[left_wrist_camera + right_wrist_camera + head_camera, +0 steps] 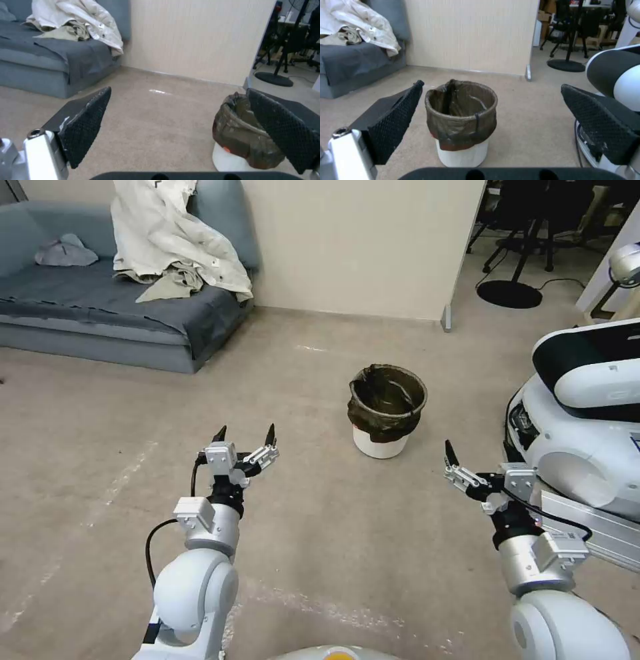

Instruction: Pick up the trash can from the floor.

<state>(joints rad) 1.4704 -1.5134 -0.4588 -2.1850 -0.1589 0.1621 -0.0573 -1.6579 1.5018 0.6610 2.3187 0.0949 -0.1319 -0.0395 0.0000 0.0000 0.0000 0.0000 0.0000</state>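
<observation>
The trash can (387, 410) is a small white bucket lined with a dark brown bag folded over its rim. It stands upright on the beige floor (313, 380), ahead of me and between my two arms. My left gripper (245, 437) hovers open to the can's left and nearer to me, nothing between its fingers. My right gripper (475, 480) is open too, to the can's right and closer to me. In the right wrist view the trash can (461, 120) sits just ahead, between the spread fingers (393, 120). In the left wrist view the trash can (240, 140) is partly hidden behind one finger (283, 130).
A grey sofa (100, 307) with a pale crumpled cloth (173, 240) stands at the back left. A cream wall (360, 247) ends behind the can. A white and black machine (587, 413) crowds the right side. A black stand base (510, 293) lies beyond the wall's end.
</observation>
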